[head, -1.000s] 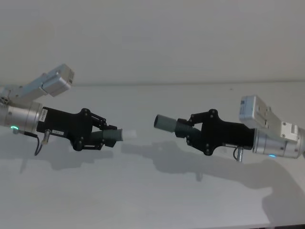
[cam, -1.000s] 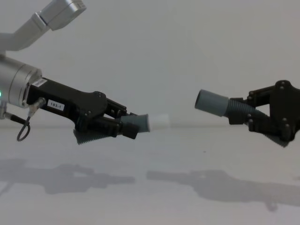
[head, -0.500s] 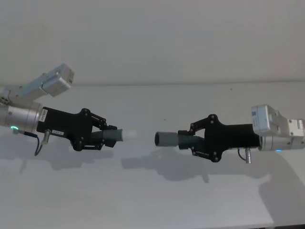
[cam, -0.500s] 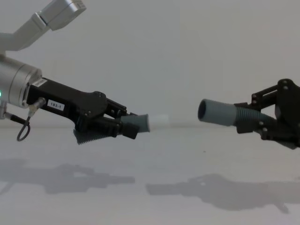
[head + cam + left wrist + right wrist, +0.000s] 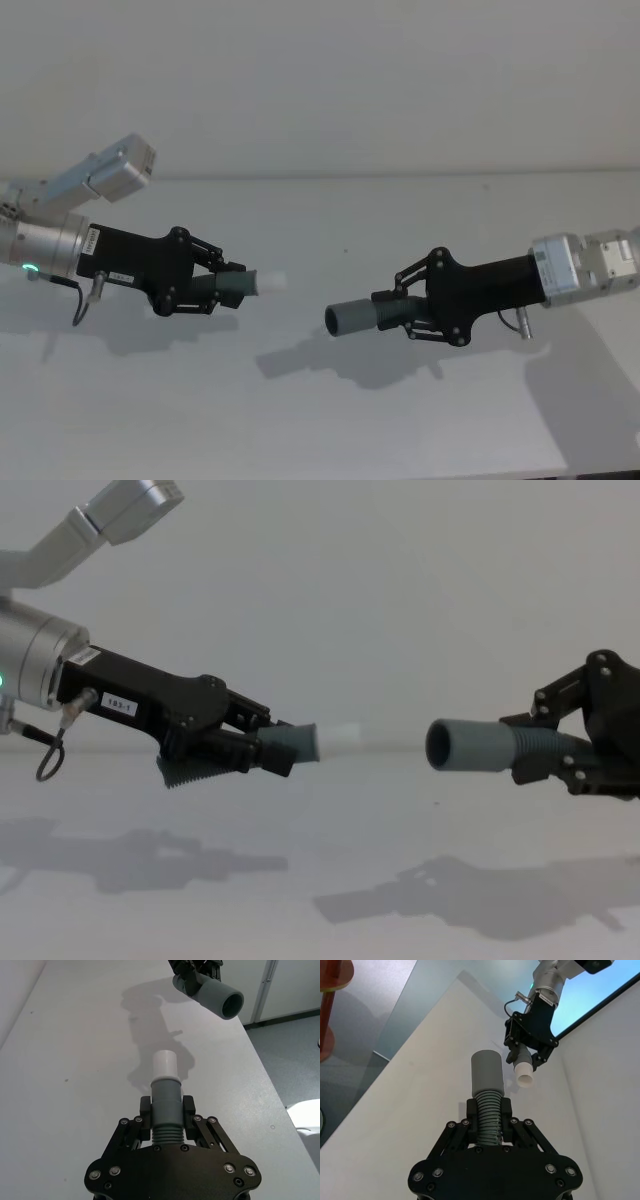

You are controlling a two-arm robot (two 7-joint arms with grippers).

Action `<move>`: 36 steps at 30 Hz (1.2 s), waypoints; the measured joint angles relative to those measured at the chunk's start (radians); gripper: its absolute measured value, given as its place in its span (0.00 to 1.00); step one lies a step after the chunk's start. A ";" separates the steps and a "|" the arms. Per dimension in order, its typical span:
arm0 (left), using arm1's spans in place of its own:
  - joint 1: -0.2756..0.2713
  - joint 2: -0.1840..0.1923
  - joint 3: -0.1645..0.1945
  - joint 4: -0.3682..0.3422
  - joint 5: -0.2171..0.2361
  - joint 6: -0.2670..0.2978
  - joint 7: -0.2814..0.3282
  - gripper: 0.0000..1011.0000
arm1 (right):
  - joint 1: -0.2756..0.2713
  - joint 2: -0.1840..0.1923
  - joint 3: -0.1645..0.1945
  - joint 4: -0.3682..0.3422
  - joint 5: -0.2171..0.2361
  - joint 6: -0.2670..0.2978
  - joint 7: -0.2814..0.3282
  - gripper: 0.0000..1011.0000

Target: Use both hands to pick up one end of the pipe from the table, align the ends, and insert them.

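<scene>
The white counter [image 5: 300,435] spreads out below me, and the shadows [image 5: 350,362] of both arms lie across it. Above it my right pincer [image 5: 396,306] comes in from the right, clenched on the ribbed middle of the socket piece [image 5: 352,316]. That piece is held clear of the counter and lies about level. In the right wrist view my fingers [image 5: 506,1109] press the ribs from both sides, and the smooth grey cuff sticks out past them. Its open socket [image 5: 438,746] looks left, toward my other arm.

Across a clear gap, my left pincer [image 5: 232,285] reaches in from the left, tipped slightly downward. It is clenched on the tipped piece [image 5: 243,284] just behind its cuff, and that piece too hangs clear of the counter. The white tip [image 5: 272,281] points right, toward the socket. The two ends are apart, not touching. In the chest view the tip sits a little higher than the socket. A green light [image 5: 30,268] glows on my left arm. Beyond the counter's far edge stands a plain pale wall [image 5: 320,80].
</scene>
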 joint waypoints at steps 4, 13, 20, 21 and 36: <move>0.000 0.000 0.000 0.000 0.000 0.000 0.000 0.33 | 0.009 0.000 -0.007 0.006 -0.014 -0.010 -0.001 0.23; 0.000 0.000 0.000 0.000 0.000 0.000 0.000 0.33 | 0.014 0.010 -0.014 0.000 -0.072 -0.006 -0.054 0.23; 0.000 0.000 0.000 0.000 0.000 0.000 0.000 0.33 | 0.014 0.017 -0.017 -0.007 -0.101 0.005 -0.091 0.23; 0.000 0.000 0.000 0.000 0.000 0.000 0.000 0.33 | 0.015 0.019 -0.018 -0.008 -0.107 0.007 -0.099 0.23; 0.000 0.000 0.000 0.000 0.000 0.000 0.000 0.33 | 0.024 0.012 -0.028 -0.012 -0.151 0.030 -0.159 0.23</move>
